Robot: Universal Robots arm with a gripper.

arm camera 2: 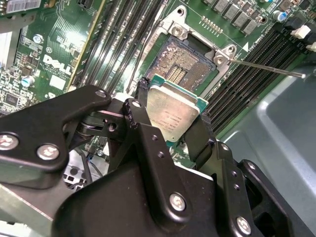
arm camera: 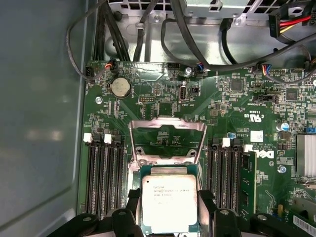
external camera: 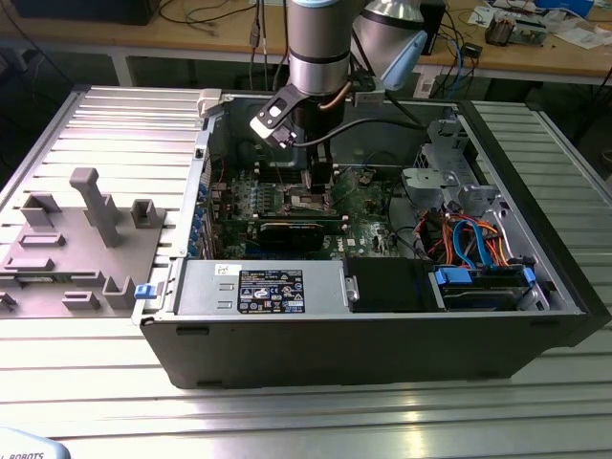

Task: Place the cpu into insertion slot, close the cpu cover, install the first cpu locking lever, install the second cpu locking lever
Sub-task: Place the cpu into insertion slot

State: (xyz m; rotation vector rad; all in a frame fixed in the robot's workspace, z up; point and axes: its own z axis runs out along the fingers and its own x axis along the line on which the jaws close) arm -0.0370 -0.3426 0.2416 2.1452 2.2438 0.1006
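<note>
My gripper (external camera: 318, 189) reaches down into the open computer case (external camera: 363, 344) over the green circuit board (arm camera: 148, 94). In both wrist views its black fingers (arm camera 2: 141, 94) are shut on two opposite edges of the cpu (arm camera 2: 171, 111), a square silver-topped chip (arm camera: 169, 202). The cpu hangs just above the insertion slot (arm camera 2: 190, 61), whose dark pin field shows beside the chip. Beyond the slot the cpu cover (arm camera: 168, 121) stands raised as a silvery frame. A thin metal locking lever (arm camera 2: 266, 67) sticks out free beside the slot.
Black memory slots (arm camera: 103, 173) flank the slot on both sides. A black card (external camera: 287, 229), the power supply (external camera: 268, 287) and a drive cage with coloured cables (external camera: 478, 244) crowd the case. Loose cables (arm camera: 148, 39) lie past the board. A grey fixture tray (external camera: 76, 239) sits at the exterior view's left.
</note>
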